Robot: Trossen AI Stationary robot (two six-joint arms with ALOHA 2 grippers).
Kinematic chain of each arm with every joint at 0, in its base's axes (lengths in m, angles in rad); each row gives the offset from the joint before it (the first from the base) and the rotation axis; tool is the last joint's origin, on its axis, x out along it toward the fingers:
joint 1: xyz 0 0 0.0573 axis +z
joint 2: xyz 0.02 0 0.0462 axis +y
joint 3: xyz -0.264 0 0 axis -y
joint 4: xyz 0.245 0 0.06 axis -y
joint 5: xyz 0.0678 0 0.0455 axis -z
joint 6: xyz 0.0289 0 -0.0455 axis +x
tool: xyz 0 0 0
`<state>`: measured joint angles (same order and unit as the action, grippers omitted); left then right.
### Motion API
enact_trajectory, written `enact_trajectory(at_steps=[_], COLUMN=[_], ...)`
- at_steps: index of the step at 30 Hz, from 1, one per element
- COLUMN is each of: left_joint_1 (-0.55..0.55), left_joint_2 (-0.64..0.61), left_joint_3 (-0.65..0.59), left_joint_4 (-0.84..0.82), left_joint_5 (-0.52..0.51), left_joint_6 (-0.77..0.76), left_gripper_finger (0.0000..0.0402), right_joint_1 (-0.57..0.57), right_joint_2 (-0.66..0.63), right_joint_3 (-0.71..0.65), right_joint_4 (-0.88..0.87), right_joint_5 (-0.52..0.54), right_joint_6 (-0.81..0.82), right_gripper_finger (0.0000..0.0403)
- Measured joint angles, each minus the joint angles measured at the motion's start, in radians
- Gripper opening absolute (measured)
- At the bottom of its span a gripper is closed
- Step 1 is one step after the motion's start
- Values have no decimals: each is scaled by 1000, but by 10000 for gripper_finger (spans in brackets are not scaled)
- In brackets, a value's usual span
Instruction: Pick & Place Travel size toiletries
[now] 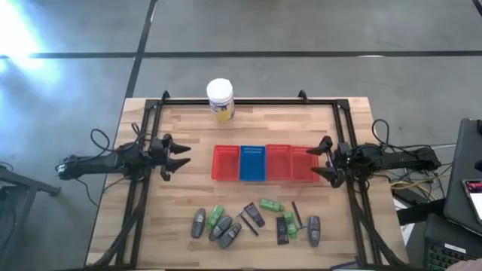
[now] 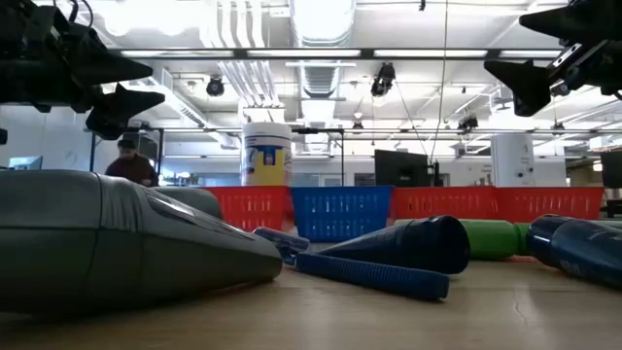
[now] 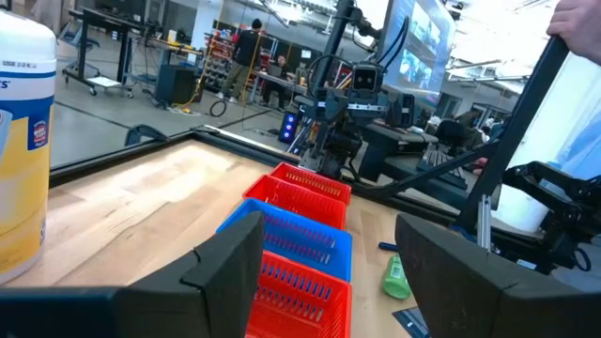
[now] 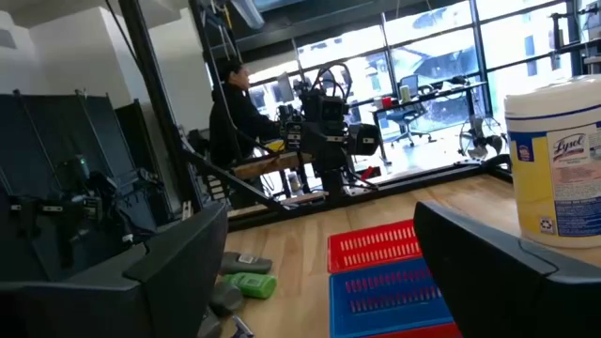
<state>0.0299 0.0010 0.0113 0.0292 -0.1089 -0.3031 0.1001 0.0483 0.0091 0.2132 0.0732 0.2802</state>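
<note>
Twelve-odd grey, green, black toiletries [image 1: 256, 222] lie scattered; left hand [image 1: 183, 158] and right hand [image 1: 319, 159] gape empty.

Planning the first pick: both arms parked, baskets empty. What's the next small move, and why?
Probably swing the open left claw toward the near edge and down over the grey oval bottle, the item closest to its side. All toiletries lie loose in front of the baskets; the right claw waits open.

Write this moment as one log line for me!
left gripper: open, empty | right gripper: open, empty | toiletries: on table | baskets: empty | phase: not started
</note>
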Motion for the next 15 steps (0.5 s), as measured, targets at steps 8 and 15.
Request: enact_trajectory(at_steps=[8, 15], left_joint_1=[0, 0], left_joint_2=[0, 0], left_joint_3=[0, 0], left_joint_4=[0, 0], left_joint_5=[0, 0], left_joint_6=[0, 0], left_gripper_finger=[248, 248], right_joint_1=[0, 0], right_joint_2=[0, 0], right_joint_3=[0, 0], right_joint_4=[0, 0], right_joint_5=[0, 0], right_joint_6=[0, 0], right_gripper_finger=[308, 288])
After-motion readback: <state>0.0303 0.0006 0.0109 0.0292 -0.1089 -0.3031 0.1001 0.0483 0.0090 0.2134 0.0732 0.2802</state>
